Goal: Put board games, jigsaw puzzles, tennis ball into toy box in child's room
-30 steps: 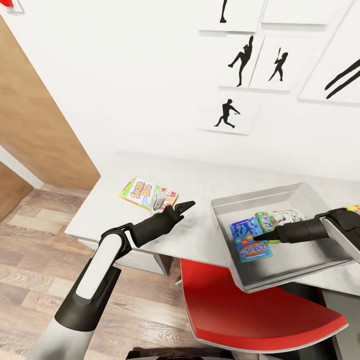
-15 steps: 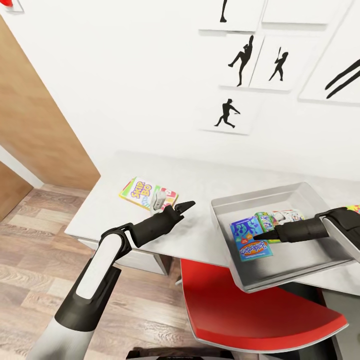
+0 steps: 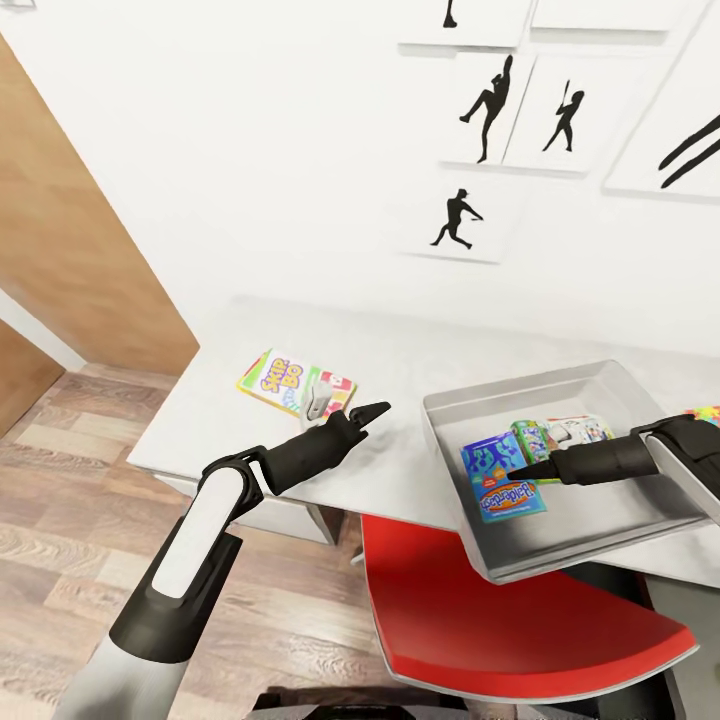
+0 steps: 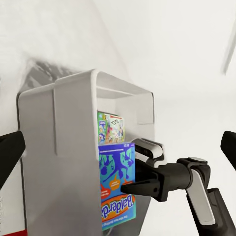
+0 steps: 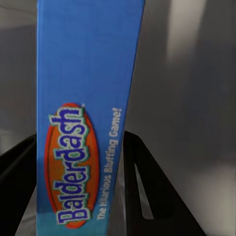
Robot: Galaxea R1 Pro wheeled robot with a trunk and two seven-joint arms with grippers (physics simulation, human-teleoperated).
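Note:
The pale grey toy box (image 3: 447,470) sits on the light grey table (image 3: 400,350) at the right. Inside it lie the light-blue Balderdash board game (image 3: 500,480) and the green-edged Monopoly board game (image 3: 560,435). My right gripper (image 3: 535,468) hovers open in the box, its fingers straddling the blue game (image 5: 73,98). The left wrist view shows the toy box (image 4: 59,147), both games and the right gripper (image 4: 135,172). The slim Skip-Bo board game (image 3: 285,380) lies on the table's left part. My left gripper (image 3: 375,410) hangs open just right of it. A jigsaw puzzle (image 3: 706,412) peeks in at the right edge.
My left gripper's white-grey camera mount shows in front of the Skip-Bo game's right end. A red chair (image 3: 500,610) stands under the table's front edge below the toy box. A brown door (image 3: 70,250) and wood floor lie to the left.
My right gripper has hardly moved and is still at the blue game, which stays put. The camera has tilted slightly. The left arm has not moved.

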